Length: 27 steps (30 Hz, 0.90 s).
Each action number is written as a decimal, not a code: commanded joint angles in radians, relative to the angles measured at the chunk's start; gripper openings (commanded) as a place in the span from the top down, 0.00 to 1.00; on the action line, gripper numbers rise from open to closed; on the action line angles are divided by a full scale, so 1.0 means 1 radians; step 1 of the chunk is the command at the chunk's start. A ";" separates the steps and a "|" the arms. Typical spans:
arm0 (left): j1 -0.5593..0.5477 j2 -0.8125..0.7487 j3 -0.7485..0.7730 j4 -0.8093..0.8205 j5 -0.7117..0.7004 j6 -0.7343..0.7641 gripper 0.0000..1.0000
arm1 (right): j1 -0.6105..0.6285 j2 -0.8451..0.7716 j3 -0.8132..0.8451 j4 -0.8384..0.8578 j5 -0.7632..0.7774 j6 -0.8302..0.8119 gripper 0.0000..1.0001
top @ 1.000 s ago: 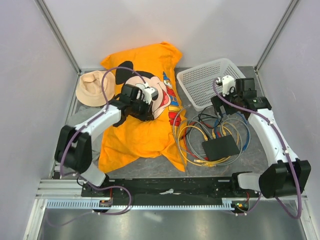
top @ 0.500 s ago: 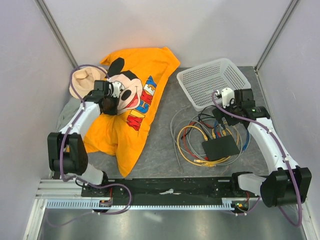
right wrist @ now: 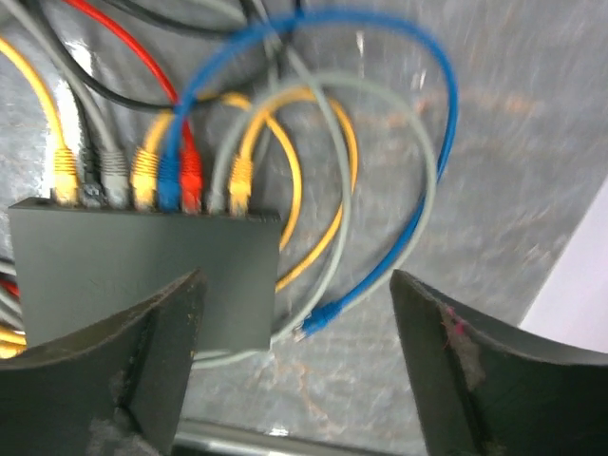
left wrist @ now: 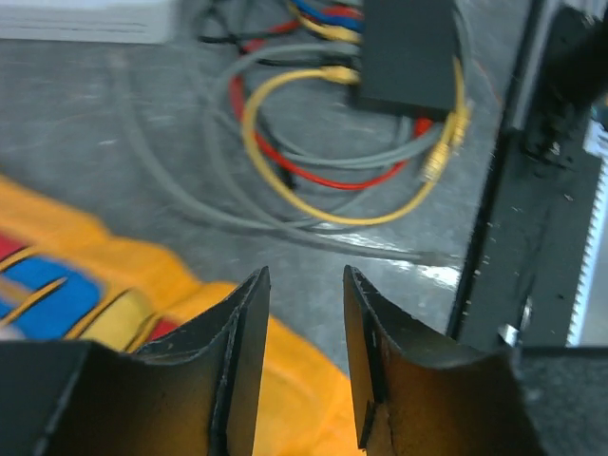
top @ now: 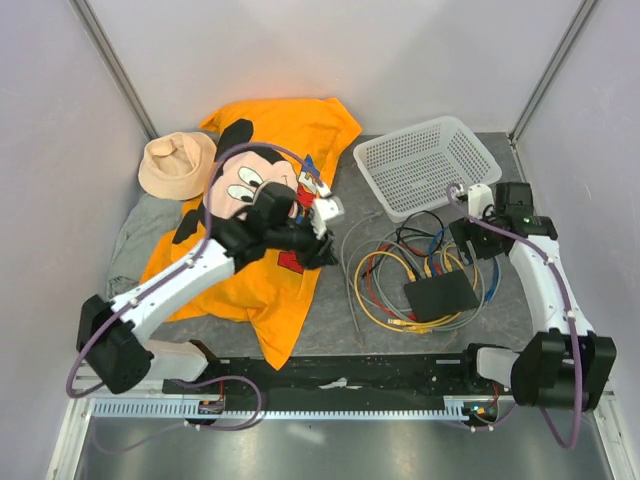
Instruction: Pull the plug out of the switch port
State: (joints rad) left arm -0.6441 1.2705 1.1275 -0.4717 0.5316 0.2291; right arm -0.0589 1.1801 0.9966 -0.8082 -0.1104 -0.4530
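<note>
One flat matte-black switch [top: 440, 295] lies right of centre on the grey table [top: 330, 325], with eight coloured plugs [right wrist: 142, 176] along one edge. The right gripper [right wrist: 294, 280] hovers above it, jaws wide apart. The left gripper [left wrist: 304, 285], narrowly parted and empty, hangs over one orange shirt [top: 290, 130].

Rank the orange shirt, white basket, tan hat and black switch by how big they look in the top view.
1. orange shirt, clearly largest
2. white basket
3. tan hat
4. black switch
The hat and the switch look close in size, so their order is unsure.
</note>
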 commanded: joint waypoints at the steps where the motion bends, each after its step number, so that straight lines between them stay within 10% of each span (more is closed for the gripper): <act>1: -0.168 0.082 -0.101 0.128 -0.026 0.018 0.55 | -0.125 0.110 0.039 -0.114 -0.125 0.003 0.22; 11: -0.479 0.366 -0.123 0.562 -0.200 0.009 0.98 | -0.196 0.182 0.021 -0.181 -0.005 -0.219 0.77; 16: -0.488 0.516 -0.026 0.587 -0.362 -0.277 0.98 | -0.196 0.170 -0.081 -0.152 0.041 -0.346 0.79; 27: -0.485 0.627 0.034 0.581 -0.499 -0.404 0.98 | -0.185 0.162 -0.216 -0.091 0.025 -0.504 0.79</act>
State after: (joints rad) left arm -1.1290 1.8668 1.1027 0.0628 0.0948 -0.1032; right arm -0.2523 1.3663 0.8001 -0.9134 -0.0593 -0.8684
